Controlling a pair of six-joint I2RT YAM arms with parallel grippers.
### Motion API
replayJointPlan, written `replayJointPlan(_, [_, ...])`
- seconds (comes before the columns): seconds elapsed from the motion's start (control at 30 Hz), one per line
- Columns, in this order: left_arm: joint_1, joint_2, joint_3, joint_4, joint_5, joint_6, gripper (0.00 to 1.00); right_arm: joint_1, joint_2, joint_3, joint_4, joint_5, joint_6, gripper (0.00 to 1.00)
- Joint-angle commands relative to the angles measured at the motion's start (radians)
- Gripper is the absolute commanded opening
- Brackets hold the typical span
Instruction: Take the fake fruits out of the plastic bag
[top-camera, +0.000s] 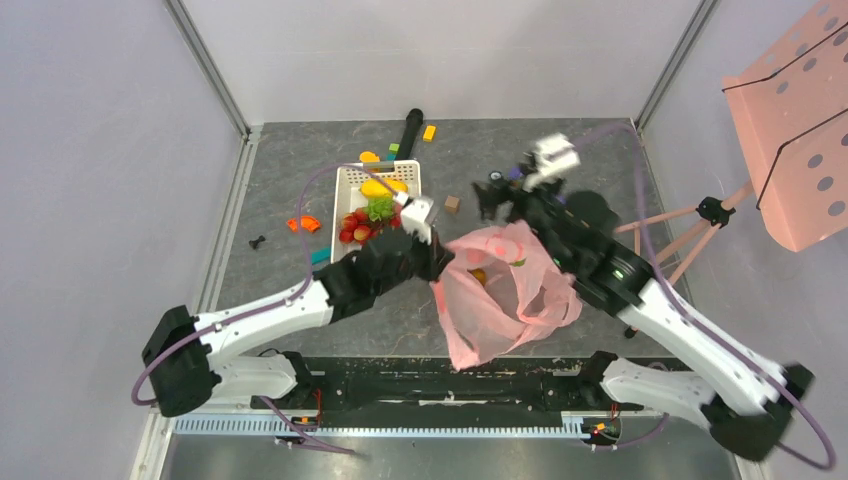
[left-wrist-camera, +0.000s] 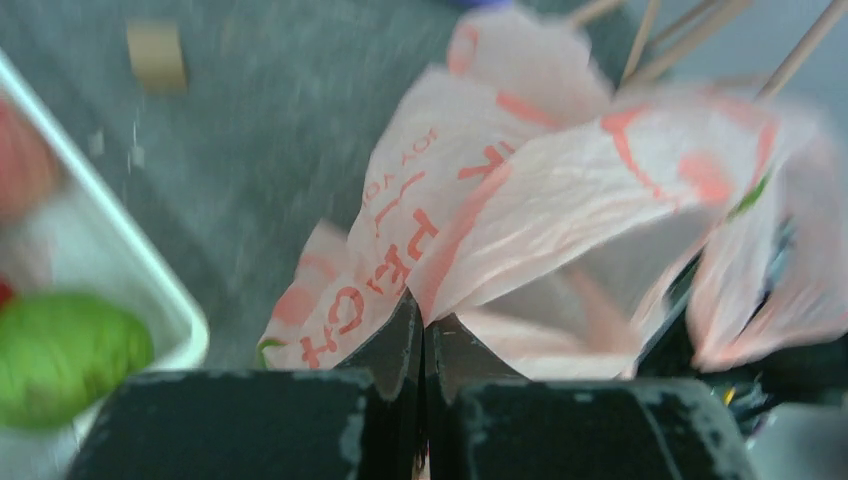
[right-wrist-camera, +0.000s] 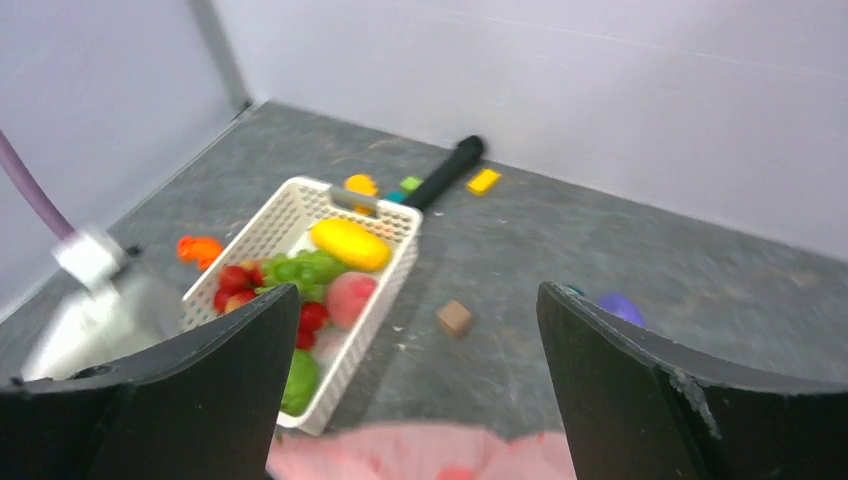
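The pink plastic bag (top-camera: 500, 295) lies crumpled in the middle of the mat, mouth upward. An orange-yellow fruit (top-camera: 478, 276) shows inside it. My left gripper (top-camera: 440, 262) is shut on the bag's left edge; in the left wrist view the jaws (left-wrist-camera: 425, 330) pinch the printed film (left-wrist-camera: 520, 200). My right gripper (top-camera: 497, 200) is open and empty just beyond the bag's far edge (right-wrist-camera: 420, 455). The white basket (right-wrist-camera: 395, 270) holds a yellow fruit (right-wrist-camera: 350, 243), a pink peach (right-wrist-camera: 350, 298), a green apple (right-wrist-camera: 300, 380) and red berries (right-wrist-camera: 235, 280).
A brown block (right-wrist-camera: 455, 318), a purple object (right-wrist-camera: 620, 308), a black cylinder (top-camera: 411, 128), a yellow block (top-camera: 429, 132) and an orange piece (top-camera: 305, 224) lie on the mat. A pink perforated board (top-camera: 790, 130) on a tripod (top-camera: 690, 235) stands at the right.
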Motion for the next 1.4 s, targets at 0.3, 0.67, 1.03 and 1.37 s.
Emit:
replayJointPlan(0.3, [0.054, 0.222, 0.553, 0.106, 0.386, 0.355, 0.02, -0.006, -0.693, -0.398, -0.128, 0.429, 0.169, 0.90])
replayJointPlan(0.67, [0.042, 0.288, 0.532, 0.046, 0.383, 0.333, 0.02, -0.006, -0.765, -0.397, -0.203, 0.438, 0.166, 0.90])
replayJointPlan(1.03, [0.031, 0.479, 0.507, -0.176, 0.271, 0.160, 0.02, -0.004, -0.518, -0.370, -0.198, -0.278, 0.187, 0.59])
replayJointPlan(1.37, [0.032, 0.548, 0.526, -0.176, 0.306, 0.115, 0.10, -0.005, -0.527, -0.621, -0.046, -0.576, 0.343, 0.37])
